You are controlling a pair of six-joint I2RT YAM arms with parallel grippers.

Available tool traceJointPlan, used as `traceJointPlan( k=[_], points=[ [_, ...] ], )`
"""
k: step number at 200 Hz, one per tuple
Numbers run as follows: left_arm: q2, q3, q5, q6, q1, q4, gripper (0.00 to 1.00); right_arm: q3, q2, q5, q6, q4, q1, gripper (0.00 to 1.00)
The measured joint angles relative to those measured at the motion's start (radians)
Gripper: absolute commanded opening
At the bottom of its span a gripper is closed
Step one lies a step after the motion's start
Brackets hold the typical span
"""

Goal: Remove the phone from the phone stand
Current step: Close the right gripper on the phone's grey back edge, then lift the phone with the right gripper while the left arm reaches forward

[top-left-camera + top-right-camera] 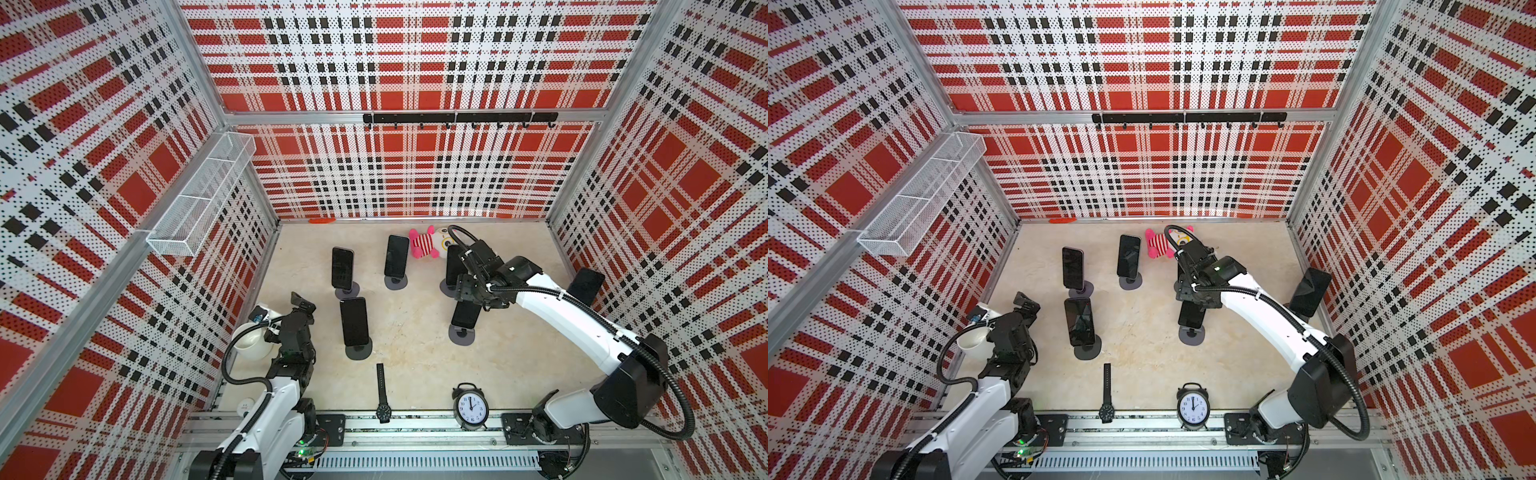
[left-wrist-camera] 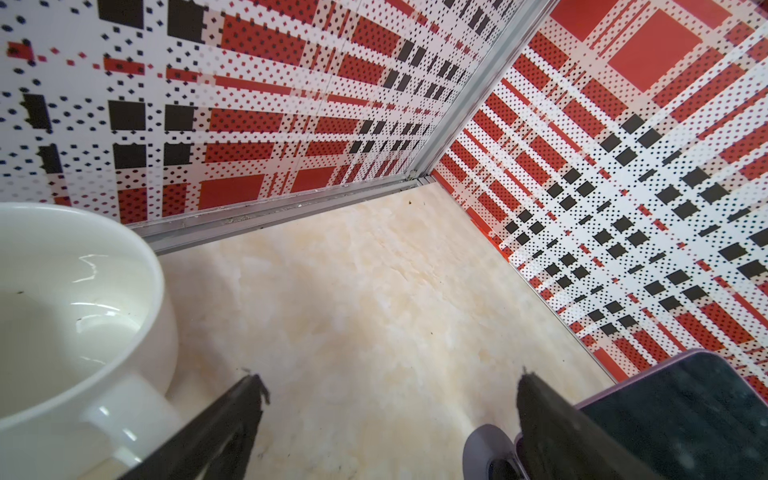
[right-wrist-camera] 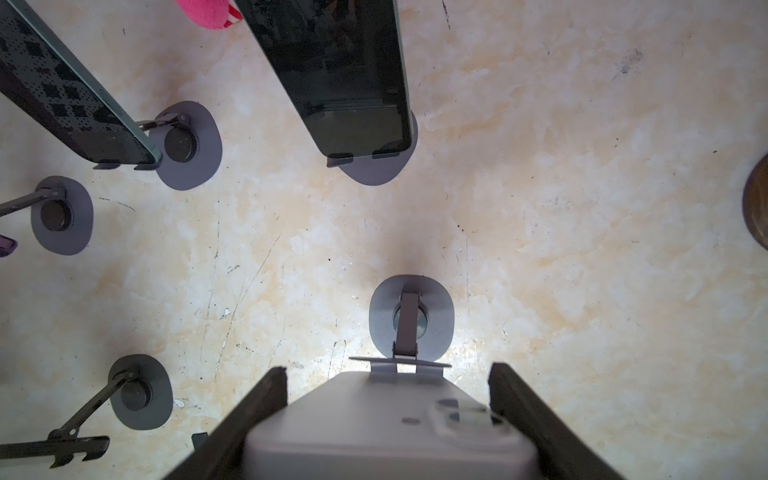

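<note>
A grey-backed phone [image 3: 374, 424] leans on its grey phone stand [image 3: 409, 320]. My right gripper [image 3: 388, 372] has one finger on each long side of its upper end and is shut on it. In a top view this phone [image 1: 452, 262] is partly hidden behind the right gripper [image 1: 462, 291], and its round stand base [image 1: 445, 287] shows below the fingers. The phone's lower edge still rests in the stand's cradle. My left gripper [image 2: 390, 380] hangs open over bare floor at the front left, holding nothing.
Several other phones stand on stands, among them a phone at the back [image 1: 397, 255] and a purple-edged phone [image 2: 706, 407] beside the left gripper. A white mug [image 2: 83, 311], a wristwatch [image 1: 382, 395], an alarm clock [image 1: 470, 407] and a pink toy [image 1: 424, 245] are nearby.
</note>
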Motion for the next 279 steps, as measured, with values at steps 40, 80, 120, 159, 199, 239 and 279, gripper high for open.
traceJointPlan(
  k=[40, 80, 120, 159, 199, 239, 279],
  points=[
    [-0.005, 0.002, -0.015, 0.001, 0.0, -0.019, 0.98, -0.002, -0.018, 0.0, -0.012, 0.003, 0.0, 0.6],
    [-0.113, 0.016, -0.053, 0.0, -0.01, -0.103, 0.98, -0.006, -0.062, 0.002, -0.024, 0.003, 0.0, 0.6],
    [-0.292, 0.032, -0.089, -0.039, -0.055, -0.22, 0.98, -0.007, -0.098, 0.005, -0.044, 0.003, 0.0, 0.6],
    [-0.396, 0.155, -0.069, -0.079, -0.06, -0.38, 0.98, -0.011, -0.127, 0.005, -0.063, 0.002, 0.0, 0.6],
    [-0.347, 0.379, -0.039, -0.056, -0.09, -0.504, 0.98, -0.017, -0.169, 0.013, -0.075, -0.001, -0.005, 0.54],
    [-0.227, 0.515, -0.009, -0.013, -0.203, -0.557, 0.98, -0.017, -0.233, 0.008, -0.1, -0.012, -0.042, 0.54],
    [-0.067, 0.612, -0.068, 0.028, -0.459, -0.577, 0.98, -0.016, -0.286, 0.002, -0.136, -0.04, -0.122, 0.54]
  ],
)
